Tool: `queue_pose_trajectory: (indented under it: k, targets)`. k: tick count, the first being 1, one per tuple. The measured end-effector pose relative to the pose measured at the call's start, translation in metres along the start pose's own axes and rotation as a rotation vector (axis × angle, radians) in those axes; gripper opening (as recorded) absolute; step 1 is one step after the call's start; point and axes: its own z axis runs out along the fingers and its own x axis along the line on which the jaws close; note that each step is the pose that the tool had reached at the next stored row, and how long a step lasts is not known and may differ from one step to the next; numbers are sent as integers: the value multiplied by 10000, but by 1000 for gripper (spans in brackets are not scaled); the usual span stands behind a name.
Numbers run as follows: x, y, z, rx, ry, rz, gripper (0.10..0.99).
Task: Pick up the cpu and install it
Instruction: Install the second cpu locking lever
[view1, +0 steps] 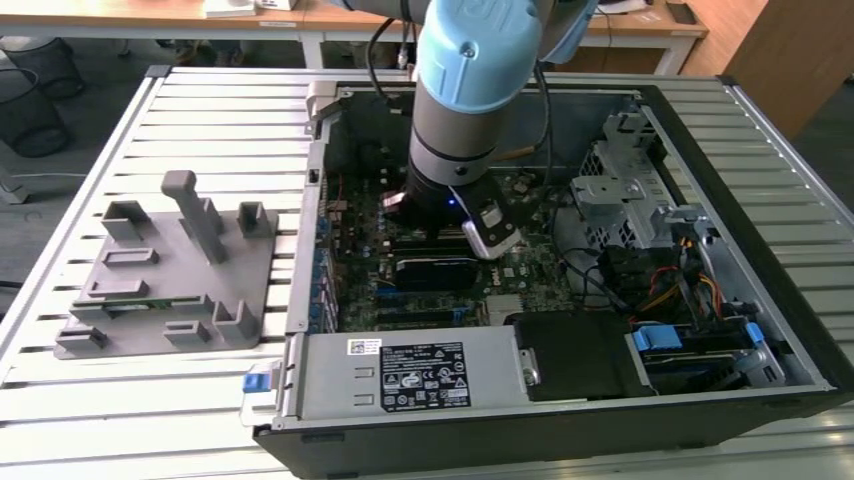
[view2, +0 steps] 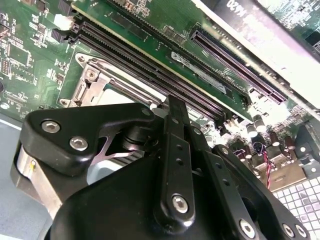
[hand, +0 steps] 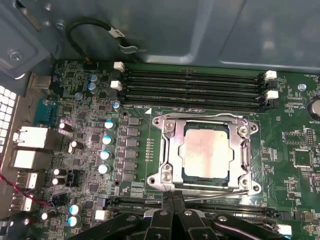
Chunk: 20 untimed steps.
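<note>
The cpu sat in its socket frame on the green motherboard, silver top facing up, with the metal frame closed around its edges (the lid had faint markings I couldn't make out). In the second wrist view only a sliver of the cpu peeked out beyond the black linkages of the tool.

The arm reached down into the open computer case, which lay on the slatted worktop, and the tool hovered just beside the socket's edge, not gripping anything. Its fingers appeared drawn together, narrow and touching at the tips. Four memory slots ran near the socket. The power supply carried a black label with white print, too small to read. A grey fixture stood on the worktop at the exterior view's left.
</note>
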Motion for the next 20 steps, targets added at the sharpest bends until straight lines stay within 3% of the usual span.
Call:
queue_pose_trajectory:
  k: [12, 20]
  targets:
    - [54, -58, 6, -274, -14, -6, 106]
    - [79, -72, 62, -424, -22, -11, 106]
